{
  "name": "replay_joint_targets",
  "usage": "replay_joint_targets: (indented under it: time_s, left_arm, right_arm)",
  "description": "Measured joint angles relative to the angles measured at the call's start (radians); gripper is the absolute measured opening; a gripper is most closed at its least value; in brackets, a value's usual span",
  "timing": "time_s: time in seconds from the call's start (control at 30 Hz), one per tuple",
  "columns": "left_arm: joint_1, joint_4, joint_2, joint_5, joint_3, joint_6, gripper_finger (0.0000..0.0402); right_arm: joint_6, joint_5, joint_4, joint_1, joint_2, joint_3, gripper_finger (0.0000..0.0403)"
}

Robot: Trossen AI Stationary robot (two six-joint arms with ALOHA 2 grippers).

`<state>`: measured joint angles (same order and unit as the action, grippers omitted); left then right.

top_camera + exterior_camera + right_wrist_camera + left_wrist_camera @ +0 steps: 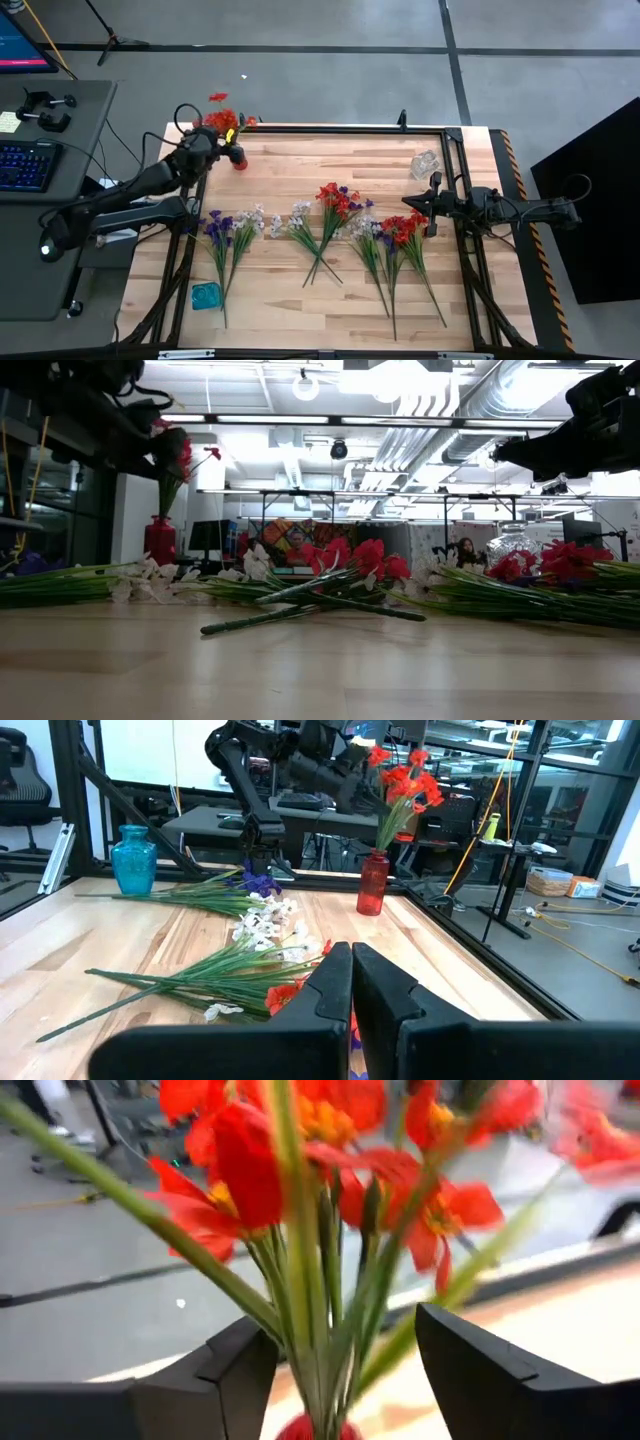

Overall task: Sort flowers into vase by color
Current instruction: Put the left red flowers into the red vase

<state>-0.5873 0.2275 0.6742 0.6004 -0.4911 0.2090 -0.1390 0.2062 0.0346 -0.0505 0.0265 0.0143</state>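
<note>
The left gripper (340,1370), fingers apart, straddles the stems of red flowers (222,121) standing in a red vase (239,158) at the worktop's (300,300) far-left corner. The right gripper (350,985) hovers closed over loose flowers (340,215) lying mid-worktop.

Bright, even light fell from the long white ceiling strip lights (400,420). The red artificial flowers (300,1160) were blurred close up, and the pale wooden table (320,670) foreground looked soft.

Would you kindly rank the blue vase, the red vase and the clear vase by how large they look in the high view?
1. blue vase
2. clear vase, which looks about as large as the blue one; I would not separate them firmly
3. red vase, seen from above and partly hidden by its red flowers
</note>
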Motion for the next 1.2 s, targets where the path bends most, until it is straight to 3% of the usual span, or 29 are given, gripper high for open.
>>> replay_joint_targets:
  time_s: [0.27, 0.43, 0.67, 0.8, 0.97, 1.2]
  left_arm:
    - [0.000, 0.380, -0.043, -0.126, -0.113, 0.118, 0.0235]
    - [0.000, 0.527, -0.047, -0.321, -0.159, 0.229, 0.0235]
    - [0.031, 0.602, -0.046, -0.620, -0.164, 0.362, 0.0235]
    - [0.103, 0.582, -0.046, -0.707, -0.164, 0.451, 0.0235]
    - [0.276, 0.450, -0.013, -0.723, -0.164, 0.528, 0.0234]
    - [0.619, 0.082, 0.204, -0.602, -0.171, 0.602, 0.0233]
  right_arm:
    - [0.000, 0.000, 0.000, 0.000, 0.000, 0.000, 0.0000]
    - [0.000, 0.000, 0.000, 0.000, 0.000, 0.000, 0.0000]
    - [0.000, 0.000, 0.000, 0.000, 0.000, 0.000, 0.0000]
    - [0.000, 0.000, 0.000, 0.000, 0.000, 0.000, 0.0000]
    - [0.000, 0.000, 0.000, 0.000, 0.000, 0.000, 0.0000]
    - [0.000, 0.000, 0.000, 0.000, 0.000, 0.000, 0.0000]
